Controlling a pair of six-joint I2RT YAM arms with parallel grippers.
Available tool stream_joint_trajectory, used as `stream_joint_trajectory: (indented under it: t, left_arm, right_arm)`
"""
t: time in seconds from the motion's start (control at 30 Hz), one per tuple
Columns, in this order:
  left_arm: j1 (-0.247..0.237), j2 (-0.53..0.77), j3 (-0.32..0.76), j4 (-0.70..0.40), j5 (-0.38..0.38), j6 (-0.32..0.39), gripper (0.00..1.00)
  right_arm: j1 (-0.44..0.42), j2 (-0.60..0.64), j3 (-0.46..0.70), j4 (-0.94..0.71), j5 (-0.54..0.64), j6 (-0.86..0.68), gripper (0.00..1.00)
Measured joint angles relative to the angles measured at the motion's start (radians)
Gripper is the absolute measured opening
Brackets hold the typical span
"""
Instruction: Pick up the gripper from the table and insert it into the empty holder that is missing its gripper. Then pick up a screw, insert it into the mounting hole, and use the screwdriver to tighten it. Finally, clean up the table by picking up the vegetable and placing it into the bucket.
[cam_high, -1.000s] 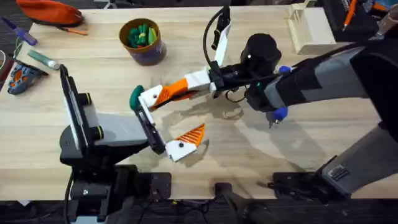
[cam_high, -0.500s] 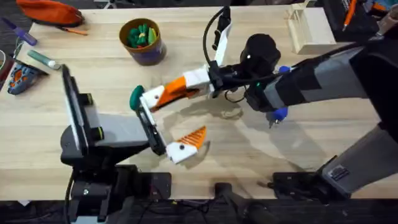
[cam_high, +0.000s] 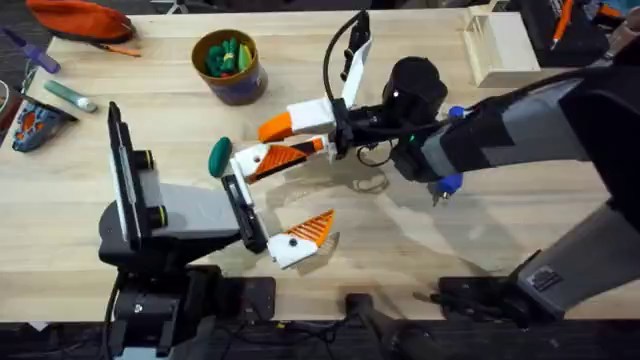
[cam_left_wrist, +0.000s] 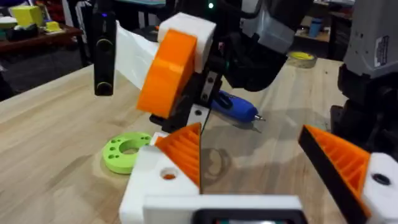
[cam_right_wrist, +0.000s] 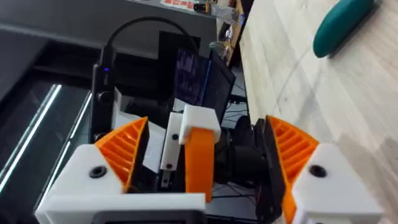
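My left gripper (cam_high: 315, 185) is open. Its far finger is the white holder (cam_high: 245, 160), and an orange ribbed gripper (cam_high: 285, 155) sits in it. The left wrist view shows that holder (cam_left_wrist: 155, 186) and gripper (cam_left_wrist: 183, 152) close up. My right gripper (cam_high: 278, 142) reaches in from the right and is open. The right wrist view shows the holder's tip (cam_right_wrist: 199, 149) between my right fingers (cam_right_wrist: 118, 155) with gaps on both sides. The dark green vegetable (cam_high: 218, 158) lies beside the holder. The blue screwdriver (cam_high: 447, 182) lies under my right arm. The bucket (cam_high: 235, 90) stands at the back.
A bright green disc with holes (cam_left_wrist: 127, 152) lies on the table by my left gripper's far finger. An orange pouch (cam_high: 80, 18) and small items sit at the back left. A wooden box (cam_high: 500, 45) stands at the back right. The bucket holds green and yellow pieces.
My right gripper was shut at the tip of my left gripper's far finger and has now opened. One right finger has swung toward the back of the table. The left arm barely shifted.
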Motion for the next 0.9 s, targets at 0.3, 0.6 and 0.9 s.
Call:
stream_joint_trajectory:
  t: [0.3,0.6,0.9]
  left_arm:
    - [0.000,0.000,0.000,-0.001,0.001,0.000,0.986]
    - [0.000,0.000,0.000,-0.001,0.001,0.000,0.986]
    - [0.000,0.000,0.000,-0.001,0.004,0.000,0.985]
  right_arm:
    - [-0.020,-0.056,-0.002,-0.279,0.016,-0.105,0.992]
    - [-0.158,-0.235,-0.003,-0.483,0.022,-0.308,0.992]
    - [-0.303,-0.417,0.040,-1.046,0.027,-0.574,0.992]
